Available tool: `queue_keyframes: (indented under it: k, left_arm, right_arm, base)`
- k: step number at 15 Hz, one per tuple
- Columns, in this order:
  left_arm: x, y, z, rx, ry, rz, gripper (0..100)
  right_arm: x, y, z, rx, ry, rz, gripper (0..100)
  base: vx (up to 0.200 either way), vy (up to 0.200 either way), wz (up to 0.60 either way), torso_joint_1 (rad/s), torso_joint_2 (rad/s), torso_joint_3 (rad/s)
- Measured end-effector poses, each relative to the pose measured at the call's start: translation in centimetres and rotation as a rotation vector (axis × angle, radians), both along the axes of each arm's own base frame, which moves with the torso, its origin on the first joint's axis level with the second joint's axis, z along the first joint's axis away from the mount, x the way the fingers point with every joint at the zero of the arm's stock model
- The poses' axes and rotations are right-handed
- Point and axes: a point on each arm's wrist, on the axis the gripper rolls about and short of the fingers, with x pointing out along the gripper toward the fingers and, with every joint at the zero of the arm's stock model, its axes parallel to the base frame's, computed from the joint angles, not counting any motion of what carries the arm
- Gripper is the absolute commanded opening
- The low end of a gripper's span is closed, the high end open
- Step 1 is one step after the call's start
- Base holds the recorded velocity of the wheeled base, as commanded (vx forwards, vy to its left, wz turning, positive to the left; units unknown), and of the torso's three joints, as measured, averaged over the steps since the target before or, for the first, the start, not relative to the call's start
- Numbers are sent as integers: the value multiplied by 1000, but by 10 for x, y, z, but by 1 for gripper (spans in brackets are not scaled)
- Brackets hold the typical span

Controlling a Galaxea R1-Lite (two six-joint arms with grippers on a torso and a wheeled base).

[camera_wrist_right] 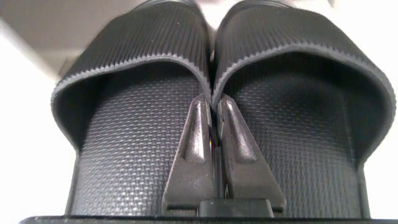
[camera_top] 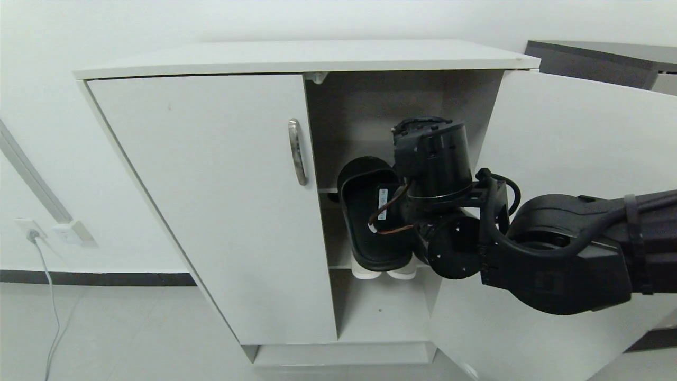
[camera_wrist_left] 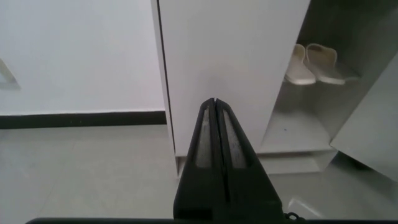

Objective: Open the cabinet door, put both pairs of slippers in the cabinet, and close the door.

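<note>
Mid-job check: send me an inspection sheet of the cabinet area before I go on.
Surface: cabinet, left door shut, right door open.
Job's things: white slippers on a shelf; black slippers held in the opening.
Clutter: nothing seen.
Grippers: right gripper shut on black slippers; left gripper shut, empty.
Cables: grey cable from wall socket.
Surroundings: white wall, pale floor.

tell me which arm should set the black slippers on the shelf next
Right. The right gripper is shut on the black slippers, at the open side of the cabinet, above the white slippers. The left gripper is shut, empty, out in front of the closed door.
</note>
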Motion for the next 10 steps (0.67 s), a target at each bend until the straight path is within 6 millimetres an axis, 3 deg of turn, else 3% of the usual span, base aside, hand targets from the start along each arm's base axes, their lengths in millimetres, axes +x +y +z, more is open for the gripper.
queue_keyframes:
  k: [2,7,10]
  left_arm:
    - [0,0,0,0,0,1,0]
    - [0,0,0,0,0,0,0]
    - [0,0,0,0,0,1,0]
  right_arm:
    - [0,0,0,-3,1,-1,0]
    - [7,0,-2,-18,2,-8,0]
    - [24,2,3,-6,-18,-31,0]
  base:
    - [200,0,0,2,2,9]
    - [0,0,0,0,0,0]
    - [0,0,0,0,0,0]
